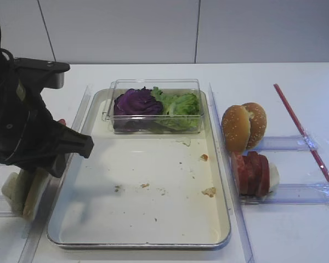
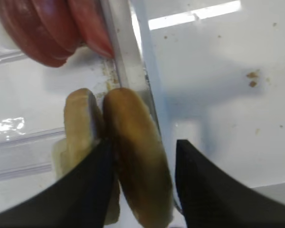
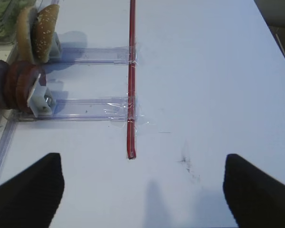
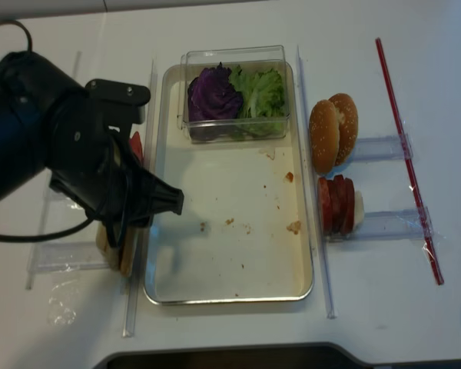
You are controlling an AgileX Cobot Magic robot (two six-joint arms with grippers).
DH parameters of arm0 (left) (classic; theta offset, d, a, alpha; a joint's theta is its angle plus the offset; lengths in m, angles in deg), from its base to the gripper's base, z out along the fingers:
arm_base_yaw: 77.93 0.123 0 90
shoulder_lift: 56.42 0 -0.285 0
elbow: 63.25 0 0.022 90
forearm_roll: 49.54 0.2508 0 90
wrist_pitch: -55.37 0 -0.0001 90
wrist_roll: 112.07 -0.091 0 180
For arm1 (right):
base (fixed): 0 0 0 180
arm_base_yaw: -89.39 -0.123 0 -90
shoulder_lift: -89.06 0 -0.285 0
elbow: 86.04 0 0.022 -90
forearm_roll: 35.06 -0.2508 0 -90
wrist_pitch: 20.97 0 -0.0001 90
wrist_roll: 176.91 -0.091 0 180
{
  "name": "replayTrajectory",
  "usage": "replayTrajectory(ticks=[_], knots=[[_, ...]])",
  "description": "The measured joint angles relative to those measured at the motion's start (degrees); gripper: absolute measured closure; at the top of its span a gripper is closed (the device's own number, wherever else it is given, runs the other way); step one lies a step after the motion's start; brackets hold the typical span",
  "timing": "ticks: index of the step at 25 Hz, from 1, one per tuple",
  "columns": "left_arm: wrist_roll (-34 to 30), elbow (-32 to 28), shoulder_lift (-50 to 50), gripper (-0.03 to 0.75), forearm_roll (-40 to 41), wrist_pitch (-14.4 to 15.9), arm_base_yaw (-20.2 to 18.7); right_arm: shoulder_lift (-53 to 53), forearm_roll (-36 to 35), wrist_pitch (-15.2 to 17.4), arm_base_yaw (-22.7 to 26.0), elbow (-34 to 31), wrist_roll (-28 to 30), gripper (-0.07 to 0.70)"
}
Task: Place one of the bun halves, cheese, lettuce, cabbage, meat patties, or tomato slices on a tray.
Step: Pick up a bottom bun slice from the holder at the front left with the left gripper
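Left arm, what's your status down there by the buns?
Left gripper straddling one bun half, jaws either side, not yet lifted. Right gripper open over bare table. Tray floor clear ahead, crumbs only.

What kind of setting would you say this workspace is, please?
Probably a lab bench mock-up of a burger assembly station: a white table holds a crumb-speckled metal tray, a clear box of cabbage and lettuce, and sesame buns stood in taped plastic racks.

We see 2 sesame-seeded bun tops (image 1: 244, 126) standing on edge (side by side) near a red strip (image 1: 304, 133) taped down.
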Motion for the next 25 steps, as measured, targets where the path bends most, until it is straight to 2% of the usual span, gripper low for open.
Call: replayTrajectory(ticks=[8,15,25], knots=[[1.6,0.1,-0.1,0.407,3.4,3.6,0.0,0.0,0.0,0.0,0.0,0.0,0.0,-0.067],[1.7,0.1,-0.2,0.490,3.4,4.1,0.0,0.0,0.0,0.0,0.0,0.0,0.1,-0.067],[1.8,0.1,-0.4,0.516,3.4,3.6,0.0,0.0,0.0,-0.1,0.0,0.0,0.1,-0.067]])
